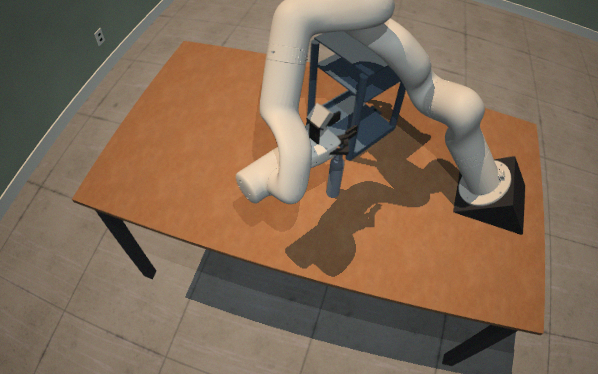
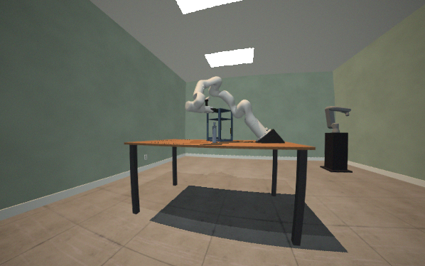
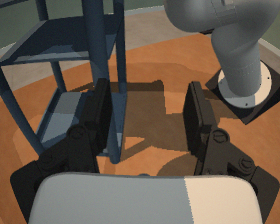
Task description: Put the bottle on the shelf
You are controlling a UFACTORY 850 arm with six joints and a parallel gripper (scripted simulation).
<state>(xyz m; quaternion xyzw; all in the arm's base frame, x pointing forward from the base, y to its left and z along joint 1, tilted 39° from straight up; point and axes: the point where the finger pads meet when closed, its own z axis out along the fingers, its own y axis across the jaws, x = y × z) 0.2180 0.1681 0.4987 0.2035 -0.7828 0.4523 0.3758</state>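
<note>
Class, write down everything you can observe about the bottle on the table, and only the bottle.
The bottle is slim, grey-blue and dull, with a narrower neck and cap on top. It stands upright on the orange table, just in front of the blue shelving unit. The open gripper hangs above it without touching it. The wrist view does not show it.
</note>
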